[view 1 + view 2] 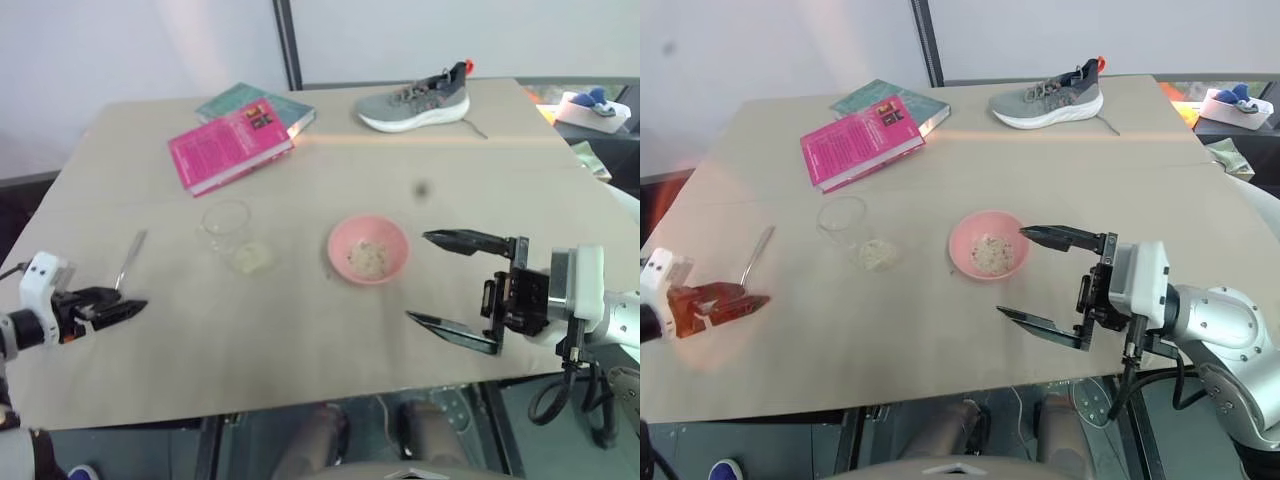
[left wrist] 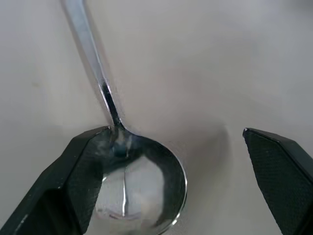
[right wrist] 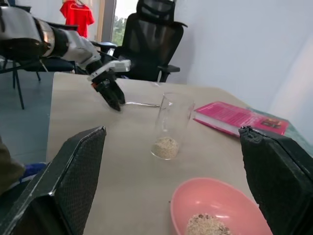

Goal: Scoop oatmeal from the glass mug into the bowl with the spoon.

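Note:
The spoon (image 1: 130,258) lies flat on the tan table, left of the glass mug (image 1: 228,232). My left gripper (image 1: 122,310) hovers open at the spoon's rounded end (image 2: 142,181), which shows between its spread fingers (image 2: 73,186). The glass mug stands upright with a little oatmeal (image 3: 165,146) at its bottom. The pink bowl (image 1: 395,238) sits right of the mug and holds a small heap of oatmeal (image 1: 368,260). My right gripper (image 1: 419,277) is open and empty, just right of the bowl, pointing toward it.
A pink book (image 1: 230,148) on a teal book (image 1: 245,100) lies at the back left of the table, and a grey shoe (image 1: 415,100) at the back right. The table's front edge (image 1: 300,400) runs just below both grippers. Black office chairs (image 3: 151,39) stand beyond the table.

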Robot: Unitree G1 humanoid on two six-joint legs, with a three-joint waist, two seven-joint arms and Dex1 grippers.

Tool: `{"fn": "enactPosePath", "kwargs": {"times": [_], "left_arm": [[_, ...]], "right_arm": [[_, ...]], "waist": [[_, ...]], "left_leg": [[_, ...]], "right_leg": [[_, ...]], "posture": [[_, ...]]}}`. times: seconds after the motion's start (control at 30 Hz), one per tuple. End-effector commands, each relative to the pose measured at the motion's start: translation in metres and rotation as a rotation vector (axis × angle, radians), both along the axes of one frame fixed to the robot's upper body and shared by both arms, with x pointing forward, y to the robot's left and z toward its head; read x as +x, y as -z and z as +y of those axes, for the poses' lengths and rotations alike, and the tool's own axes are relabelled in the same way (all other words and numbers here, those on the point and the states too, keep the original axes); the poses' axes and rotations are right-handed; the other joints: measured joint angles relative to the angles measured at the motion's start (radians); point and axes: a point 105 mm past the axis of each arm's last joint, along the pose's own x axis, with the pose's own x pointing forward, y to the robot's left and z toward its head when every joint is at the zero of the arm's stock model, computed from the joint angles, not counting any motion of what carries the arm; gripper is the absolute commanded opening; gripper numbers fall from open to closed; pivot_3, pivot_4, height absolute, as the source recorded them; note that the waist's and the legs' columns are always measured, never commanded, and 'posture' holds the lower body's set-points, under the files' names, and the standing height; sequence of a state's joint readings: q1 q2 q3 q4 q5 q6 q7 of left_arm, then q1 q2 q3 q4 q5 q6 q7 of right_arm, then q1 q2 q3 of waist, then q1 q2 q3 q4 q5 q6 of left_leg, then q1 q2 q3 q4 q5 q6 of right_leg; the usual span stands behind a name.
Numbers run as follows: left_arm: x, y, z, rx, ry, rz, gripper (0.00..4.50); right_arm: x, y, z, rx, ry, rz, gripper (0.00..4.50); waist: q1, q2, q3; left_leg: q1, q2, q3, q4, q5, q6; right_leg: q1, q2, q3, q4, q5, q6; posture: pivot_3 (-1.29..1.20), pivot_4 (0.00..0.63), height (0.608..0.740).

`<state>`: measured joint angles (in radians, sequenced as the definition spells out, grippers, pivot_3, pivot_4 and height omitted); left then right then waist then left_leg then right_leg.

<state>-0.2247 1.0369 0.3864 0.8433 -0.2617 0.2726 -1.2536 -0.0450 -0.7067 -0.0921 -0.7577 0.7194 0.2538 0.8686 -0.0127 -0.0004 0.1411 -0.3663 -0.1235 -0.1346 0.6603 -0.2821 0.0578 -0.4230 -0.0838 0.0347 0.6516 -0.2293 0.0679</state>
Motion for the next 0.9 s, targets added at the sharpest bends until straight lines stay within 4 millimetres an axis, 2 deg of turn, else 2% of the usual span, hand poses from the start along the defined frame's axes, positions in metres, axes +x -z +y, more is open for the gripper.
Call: {"fn": "enactPosePath", "kwargs": {"times": [0.03,0.13,0.3,0.43,0.57,0.67,0.77,0.83,0.9], "left_arm": [[0.006,-0.001,0.000,-0.060,-0.124,-0.025,4.50],[0.024,-0.015,0.003,-0.045,-0.219,-0.067,4.50],[0.051,-0.032,-0.008,-0.061,-0.264,-0.079,4.50],[0.062,-0.028,-0.008,-0.022,-0.338,-0.048,4.50],[0.059,-0.012,0.002,0.040,-0.429,0.031,4.50],[0.054,-0.007,0.007,0.068,-0.467,0.063,3.68],[0.052,-0.004,0.006,0.070,-0.484,0.079,2.25],[0.051,-0.002,0.005,0.068,-0.489,0.087,1.51],[0.050,-0.002,0.005,0.064,-0.497,0.088,0.49]], "right_arm": [[-0.003,-0.005,0.002,0.015,-0.030,-0.041,4.41],[-0.004,-0.005,0.002,0.018,-0.052,-0.041,4.41],[-0.005,-0.008,0.002,0.022,-0.071,-0.050,4.41],[-0.006,-0.006,0.001,0.006,-0.063,-0.051,4.41],[-0.008,-0.004,-0.001,-0.005,-0.045,-0.051,4.41],[-0.008,-0.004,-0.002,-0.007,-0.034,-0.053,4.50],[-0.007,-0.004,-0.003,-0.005,-0.027,-0.053,4.50],[-0.005,-0.003,-0.002,-0.007,-0.027,-0.054,4.50],[-0.005,-0.003,-0.002,-0.007,-0.028,-0.055,4.50]], "waist": [[0.001,0.000,0.000],[0.008,-0.002,0.001],[0.011,-0.008,0.003],[0.011,-0.012,0.004],[0.008,-0.012,0.004],[0.002,-0.012,0.004],[0.001,-0.012,0.004],[0.002,-0.012,0.004],[0.003,-0.012,0.004]], "left_leg": [[0.000,0.000,0.000,0.000,-0.001,0.002],[0.003,0.000,-0.001,0.001,-0.001,0.002],[0.003,0.000,-0.003,0.005,-0.001,0.002],[0.002,0.000,-0.003,0.007,0.001,-0.002],[0.001,0.000,-0.002,0.006,0.000,-0.003],[0.002,0.000,-0.002,0.006,0.000,-0.003],[0.002,0.001,0.000,0.006,0.000,-0.003],[0.003,0.001,0.000,0.006,0.000,-0.003],[0.003,0.001,0.000,0.006,0.000,-0.002]], "right_leg": [[0.000,0.000,0.000,0.000,0.000,0.000],[0.002,0.000,-0.002,0.003,0.000,0.000],[0.004,0.001,-0.004,0.006,0.000,0.000],[0.004,0.001,-0.004,0.005,0.000,0.000],[0.004,0.001,-0.003,0.004,0.000,0.000],[0.004,0.002,-0.002,0.004,0.000,0.000],[0.004,0.002,0.000,0.005,0.000,0.000],[0.004,0.002,0.000,0.005,0.000,0.000],[0.003,0.002,0.000,0.005,0.000,0.000]], "posture": [[0.00,0.150,0.740],[0.00,0.150,0.740],[0.00,0.150,0.740],[0.00,0.150,0.740],[0.00,0.150,0.740],[0.00,0.150,0.740],[0.00,0.150,0.740],[0.00,0.150,0.740],[0.00,0.150,0.740]]}}
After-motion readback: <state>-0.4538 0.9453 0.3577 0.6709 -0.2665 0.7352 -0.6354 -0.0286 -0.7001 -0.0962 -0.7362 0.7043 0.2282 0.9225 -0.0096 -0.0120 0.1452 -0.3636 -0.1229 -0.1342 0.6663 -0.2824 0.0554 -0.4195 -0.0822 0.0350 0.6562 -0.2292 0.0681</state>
